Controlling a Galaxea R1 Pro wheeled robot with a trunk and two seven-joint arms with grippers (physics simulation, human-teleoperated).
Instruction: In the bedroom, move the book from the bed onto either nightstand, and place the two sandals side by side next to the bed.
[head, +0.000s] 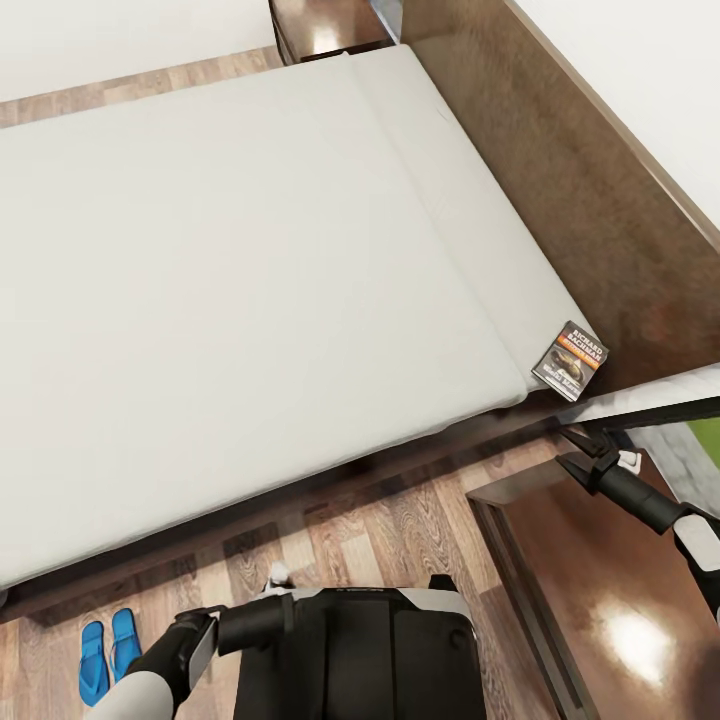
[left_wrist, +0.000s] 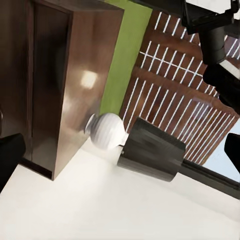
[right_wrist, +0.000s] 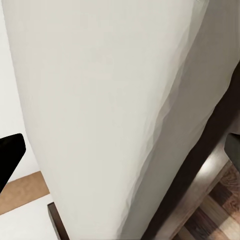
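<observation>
Step in hand: book (head: 570, 361) pickup, at bed (head: 250, 270) corner, 3 o'clock. Right gripper (head: 578, 448) just below, open, empty. Next: reach up-forward, close on book; nightstand (head: 600, 590) at 5 o'clock; sandals (head: 108, 655) later.

Count: one bed (head: 250, 260); one book (head: 570, 361) on its corner by the headboard; two sandals (head: 108, 655) on the floor beside the bed; two nightstands (head: 620, 590), one at each side of the bed's head.

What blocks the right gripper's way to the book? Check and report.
Nothing visible. The right gripper, open, hovers just past the mattress corner, and the book lies flat on the bed there. Between them shows bare bed frame edge.
</observation>
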